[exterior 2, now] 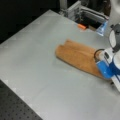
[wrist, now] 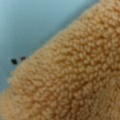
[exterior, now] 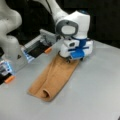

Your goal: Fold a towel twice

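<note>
Front view: tan terry-cloth towel [exterior: 53,78] lies on the grey metal table [exterior: 95,95] as a long narrow strip, folded lengthwise once, judging by the rolled double edge at its near end. White-and-blue gripper [exterior: 72,58] sits low on the far end, presumably placed there to work that end; fingers are apart. Front view: gripper [exterior 2: 103,65] at the strip's right end. Wrist view: towel pile fills the frame, table at upper left; gripper not seen.
</note>
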Available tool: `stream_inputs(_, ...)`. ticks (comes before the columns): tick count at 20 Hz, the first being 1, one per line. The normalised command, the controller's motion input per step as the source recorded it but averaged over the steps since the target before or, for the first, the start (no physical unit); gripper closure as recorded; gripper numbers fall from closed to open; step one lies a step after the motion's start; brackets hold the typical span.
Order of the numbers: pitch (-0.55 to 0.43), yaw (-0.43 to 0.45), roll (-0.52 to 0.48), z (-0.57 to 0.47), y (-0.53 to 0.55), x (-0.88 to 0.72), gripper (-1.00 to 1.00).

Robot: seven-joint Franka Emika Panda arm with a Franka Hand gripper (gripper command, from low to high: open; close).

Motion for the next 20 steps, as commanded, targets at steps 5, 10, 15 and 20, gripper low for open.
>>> stream_inputs(5, -0.134, -0.004, -0.182, -0.2, 0.13, 0.06, 1.0)
stream_inputs(10, -0.112, -0.014, -0.185, -0.17, 0.12, 0.04, 1.0)
stream_inputs(15, -0.1, -0.022, -0.195, -0.14, 0.11, 0.02, 1.0)
stream_inputs(20, -0.097, -0.023, -0.197, -0.14, 0.1, 0.01, 1.0)
